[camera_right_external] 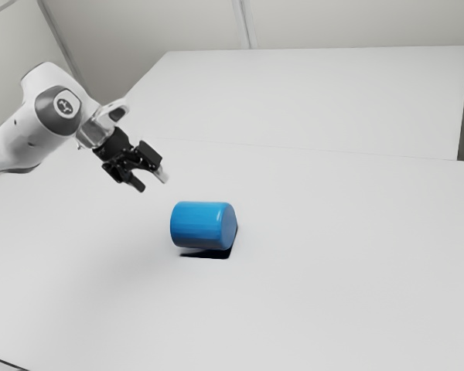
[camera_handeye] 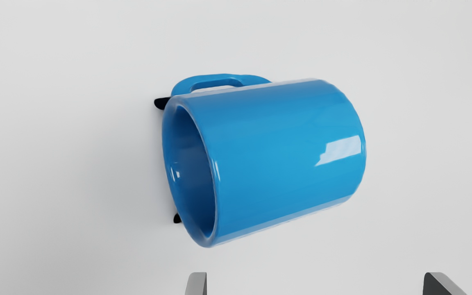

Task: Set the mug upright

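In the exterior view my gripper (camera_right_external: 151, 184) hangs above the table, up and to the left of the blue mug (camera_right_external: 203, 225). The mug lies on its side, its closed base toward the exterior view's right. In the wrist view the mug (camera_handeye: 277, 151) shows its open mouth and, on the side away from my fingers, its handle (camera_handeye: 219, 80). My gripper (camera_handeye: 315, 282) is open, the two fingertips wide apart with nothing between them and not touching the mug.
The white table (camera_right_external: 309, 294) carries the mug. Behind it in the exterior view is another white surface (camera_right_external: 317, 100), with pale walls beyond.
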